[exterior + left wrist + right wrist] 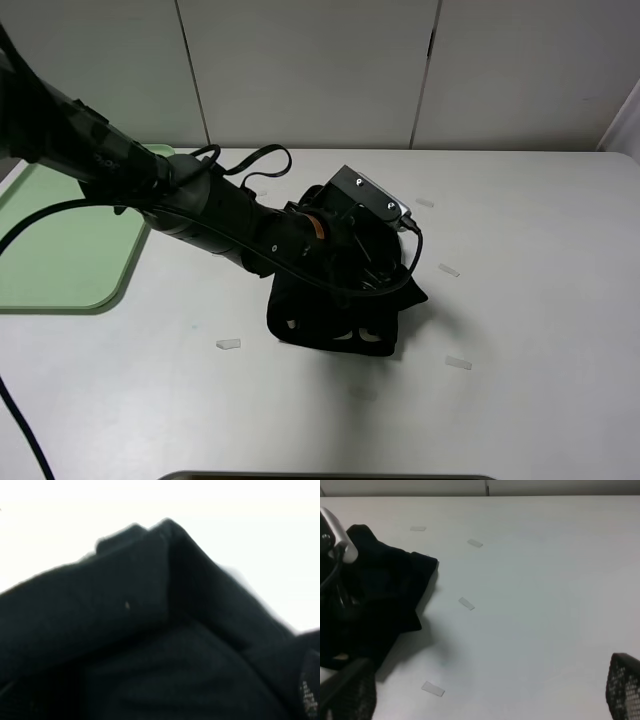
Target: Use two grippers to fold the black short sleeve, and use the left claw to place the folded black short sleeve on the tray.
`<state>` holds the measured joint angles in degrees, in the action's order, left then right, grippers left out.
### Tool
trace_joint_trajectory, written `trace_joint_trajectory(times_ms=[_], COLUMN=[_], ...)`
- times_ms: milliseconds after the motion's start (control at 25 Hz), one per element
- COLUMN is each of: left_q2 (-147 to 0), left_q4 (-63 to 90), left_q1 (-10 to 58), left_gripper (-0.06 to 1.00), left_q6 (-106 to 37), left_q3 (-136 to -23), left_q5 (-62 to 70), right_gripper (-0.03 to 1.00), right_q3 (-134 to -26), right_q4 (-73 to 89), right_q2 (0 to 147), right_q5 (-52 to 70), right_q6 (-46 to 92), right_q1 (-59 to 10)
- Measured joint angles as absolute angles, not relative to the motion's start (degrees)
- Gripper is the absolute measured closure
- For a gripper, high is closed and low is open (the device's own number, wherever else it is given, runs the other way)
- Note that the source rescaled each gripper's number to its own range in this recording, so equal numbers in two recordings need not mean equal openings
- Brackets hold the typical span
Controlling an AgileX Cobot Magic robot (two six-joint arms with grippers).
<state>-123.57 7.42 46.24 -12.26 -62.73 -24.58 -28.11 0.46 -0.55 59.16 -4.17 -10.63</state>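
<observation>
Black short sleeve (335, 310) lies folded in compact bundle on white table (530, 280), directly under left claw (375, 265). Left claw's own jaws hidden behind wrist and cloth; judged spread wide, no grip visible yet. Right gripper (485, 695) off to shirt's side, well apart, fingers spread, empty. Green tray (60, 250) sits back along left arm, well apart from bundle. Folding looks done; pickup step in hand. Next: close on all layers, lift, carry to tray. Risk: fold slipping open.
</observation>
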Motion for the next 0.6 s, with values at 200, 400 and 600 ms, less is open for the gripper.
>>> trace_joint_trajectory(times_ms=[200,400,600], left_q2=[-123.4,-123.4,-125.0], left_q4=[5.9,2.0,1.4], left_q1=[46.4,46.4,46.4], left_gripper=[-0.05,-0.05,-0.05], left_q6=[-12.3,-12.3,-13.3], left_q3=[-62.7,-62.7,-62.7], left_q5=[-34.5,-43.0,-46.4], right_gripper=[-0.03,-0.03,-0.03], right_q3=[-28.1,-28.1,-28.1], right_q4=[0.5,0.5,0.5], right_q2=[-0.5,-0.5,-0.5], right_q5=[59.2,59.2,59.2], right_q6=[-4.2,-4.2,-4.2], right_q1=[-10.6,-10.6,-10.6])
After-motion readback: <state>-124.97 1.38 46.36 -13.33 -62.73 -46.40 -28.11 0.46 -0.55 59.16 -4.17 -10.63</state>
